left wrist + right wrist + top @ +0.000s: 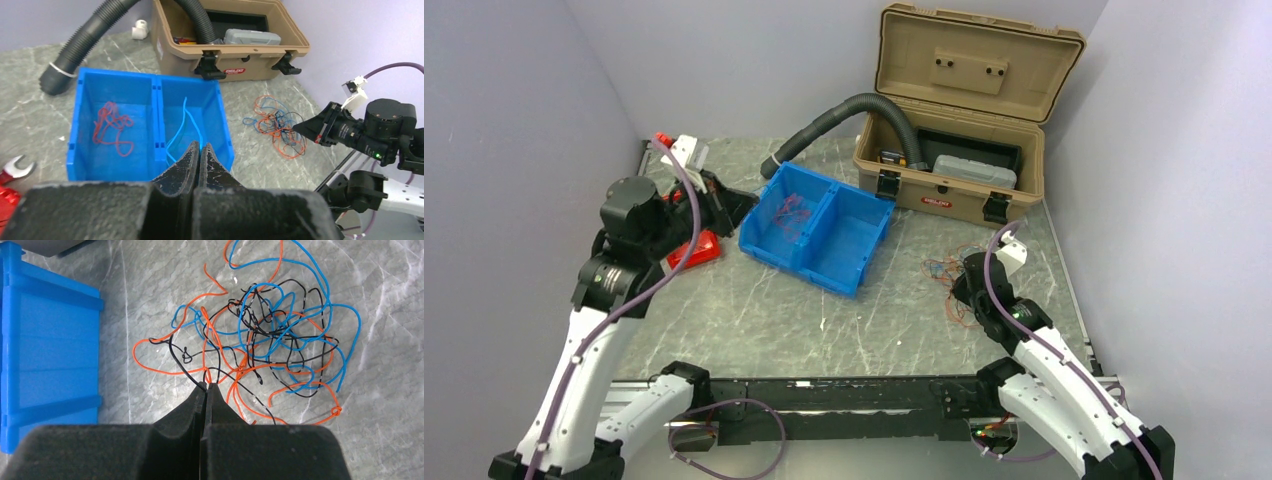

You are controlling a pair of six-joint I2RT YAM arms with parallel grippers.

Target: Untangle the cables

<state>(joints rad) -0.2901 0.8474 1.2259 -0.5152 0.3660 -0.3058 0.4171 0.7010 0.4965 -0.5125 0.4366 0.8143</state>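
Note:
A loose tangle of red, blue and black cables (270,335) lies on the table right of the blue bin (844,275); it also shows in the top view (946,272) and the left wrist view (277,125). My right gripper (205,385) is shut at the tangle's near edge, with a black cable running into its tips. My left gripper (199,145) is shut on a blue cable (182,122) that hangs in the air. A red cable (112,127) lies in the left compartment. In the top view my left gripper (746,205) is at the bin's left end.
An open tan toolbox (954,130) stands at the back right, with a thick grey corrugated hose (844,115) curving out of it to behind the bin. A red tool (696,250) and a wrench (12,167) lie left of the bin.

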